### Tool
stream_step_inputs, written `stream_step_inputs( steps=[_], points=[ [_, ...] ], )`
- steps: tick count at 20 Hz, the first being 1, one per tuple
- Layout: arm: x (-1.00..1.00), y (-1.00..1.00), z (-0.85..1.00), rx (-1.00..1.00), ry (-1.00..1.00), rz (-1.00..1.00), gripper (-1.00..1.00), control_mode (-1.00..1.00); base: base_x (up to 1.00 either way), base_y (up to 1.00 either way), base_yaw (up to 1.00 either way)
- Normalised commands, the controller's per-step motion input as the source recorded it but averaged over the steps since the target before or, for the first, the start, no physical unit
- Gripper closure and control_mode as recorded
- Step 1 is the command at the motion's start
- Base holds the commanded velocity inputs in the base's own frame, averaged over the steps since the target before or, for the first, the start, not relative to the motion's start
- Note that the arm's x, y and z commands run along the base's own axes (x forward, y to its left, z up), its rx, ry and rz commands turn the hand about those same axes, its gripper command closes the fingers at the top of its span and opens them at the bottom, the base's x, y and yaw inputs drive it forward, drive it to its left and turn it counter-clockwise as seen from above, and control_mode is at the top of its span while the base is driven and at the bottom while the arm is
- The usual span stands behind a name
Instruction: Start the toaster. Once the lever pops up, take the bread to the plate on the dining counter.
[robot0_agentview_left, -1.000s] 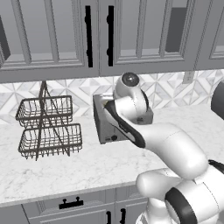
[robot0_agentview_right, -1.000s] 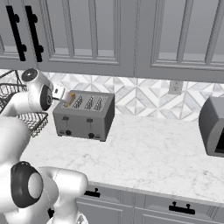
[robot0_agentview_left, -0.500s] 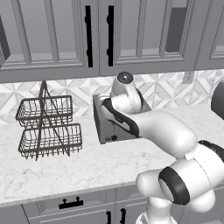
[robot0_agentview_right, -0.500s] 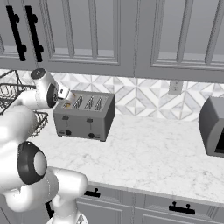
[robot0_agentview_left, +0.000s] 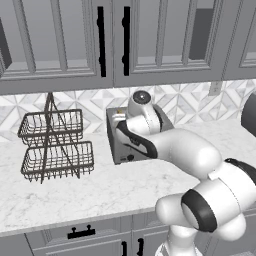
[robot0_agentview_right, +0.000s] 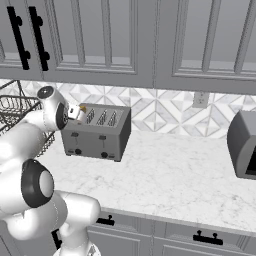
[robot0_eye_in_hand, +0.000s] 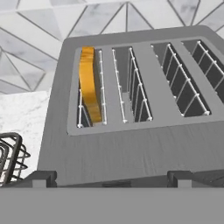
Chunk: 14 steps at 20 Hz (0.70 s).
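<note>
The grey-silver toaster stands on the marble counter against the tiled wall, its two black levers and knobs facing the room. In the hand view I look down on the toaster and its four slots. The bread stands on edge in the leftmost slot, golden crust up. My gripper hovers over the toaster's front edge, open, with nothing between its fingertips. From the right base view the gripper sits at the toaster's left top corner. My arm covers most of the toaster in the left base view. The plate and the dining counter are out of view.
A two-tier wire basket stands left of the toaster, close to my arm. A dark grey appliance sits at the counter's far right. Upper cabinets hang above. Bare marble lies right of and in front of the toaster.
My arm has swung its elbow round and the hand has edged closer over the toaster's left end. The toaster, bread and basket stay put, and the gripper stays open.
</note>
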Motion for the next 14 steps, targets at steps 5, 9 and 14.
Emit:
stream_step_inputs(
  steps=[5, 9, 14],
  points=[
    [0.19, 0.0, -0.01, -0.02, -0.04, 0.0, -1.0, -1.0, 0.0, 0.0, 0.0],
    [0.17, 0.0, -0.02, -0.03, -0.04, 0.0, -1.0, -1.0, 0.0, 0.0, 0.0],
    [0.14, 0.08, -0.06, -0.05, -0.04, 0.0, -1.0, -1.0, 0.0, 0.0, 0.0]
  ],
)
